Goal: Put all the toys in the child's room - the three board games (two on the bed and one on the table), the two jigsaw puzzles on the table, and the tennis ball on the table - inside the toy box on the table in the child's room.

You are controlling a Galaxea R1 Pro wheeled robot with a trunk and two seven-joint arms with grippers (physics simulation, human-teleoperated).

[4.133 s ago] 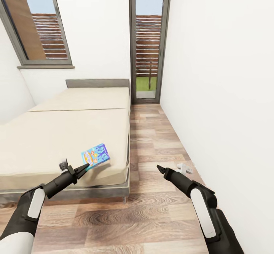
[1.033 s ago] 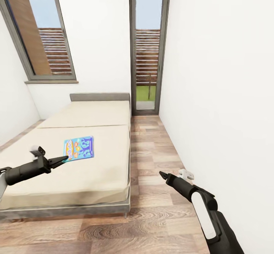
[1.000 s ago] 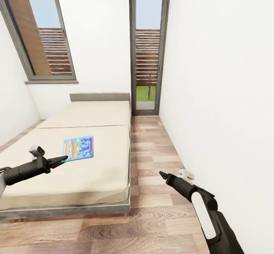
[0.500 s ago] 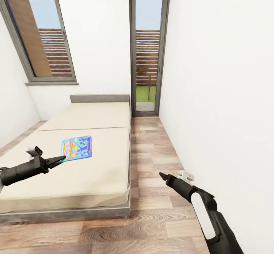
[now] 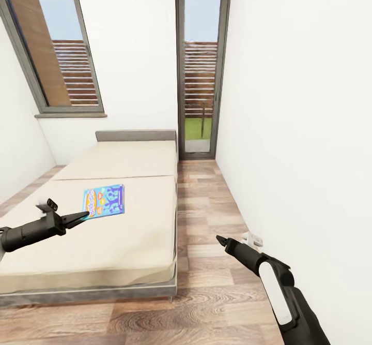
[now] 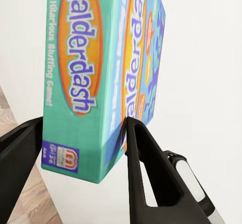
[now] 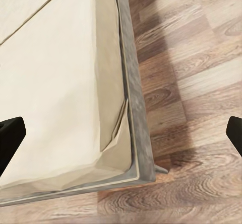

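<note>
My left hand [image 6: 80,138] grips the blue board game [image 5: 104,200] over the bed [image 5: 124,231], while my right hand [image 5: 219,239] looks spread wide, seemingly empty.

- My left gripper [image 5: 82,215] is clamped on the blue board game [image 5: 104,200], arm reaching forward.
- My right gripper [image 5: 219,239] hangs spread wide, holding nothing.

The bed [image 5: 103,221] is standing on the wooden floor [image 5: 206,293], its cream mattress sitting in a dark grey frame with a headboard against the far wall. The blue board game [image 5: 104,200] is showing over the mattress, clamped at one end by the left pincer [image 5: 85,214], not lying flat.
</note>
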